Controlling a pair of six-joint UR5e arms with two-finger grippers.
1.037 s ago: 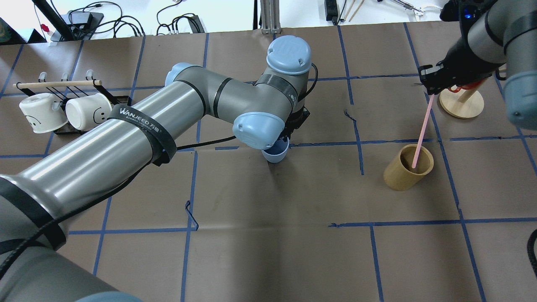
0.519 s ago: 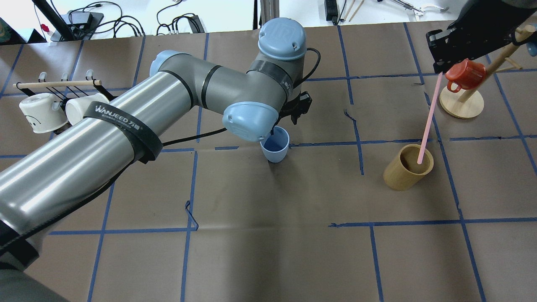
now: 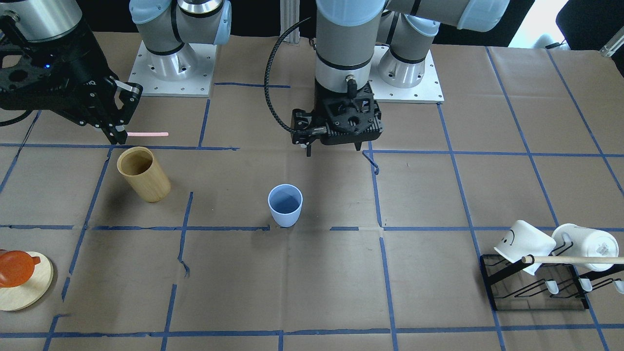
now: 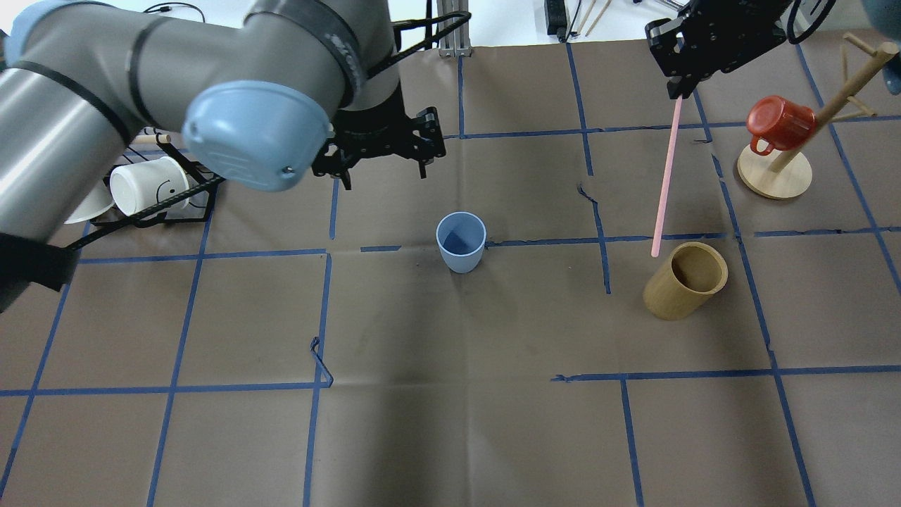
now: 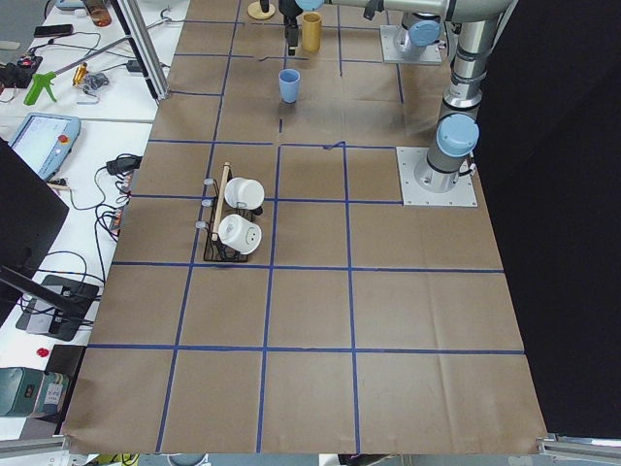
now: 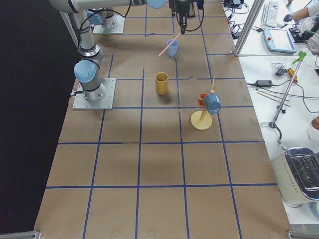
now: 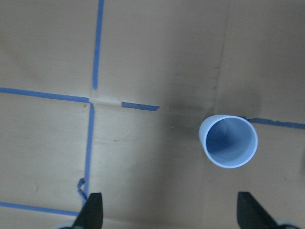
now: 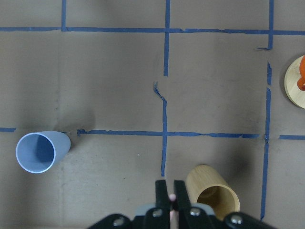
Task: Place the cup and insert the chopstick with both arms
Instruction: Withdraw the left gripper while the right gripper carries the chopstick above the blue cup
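The light blue cup stands upright and empty on the brown table, and shows in the front view and both wrist views. My left gripper is open and empty, raised above the table behind and to the left of the cup; both fingertips frame the bottom of its wrist view. My right gripper is shut on the upper end of a pale pink chopstick. The stick hangs down, its lower end just outside the rim of the tan wooden cylinder, to the cup's right.
A black rack with white mugs and a long wooden dowel stands at the far left. A wooden mug tree with a red mug stands at the far right. The tan cylinder stands between mug tree and cup.
My left gripper has let go of the cup, opened, and risen away to the back left. My right gripper has lifted the pink chopstick out of the tan cylinder and shifted left.
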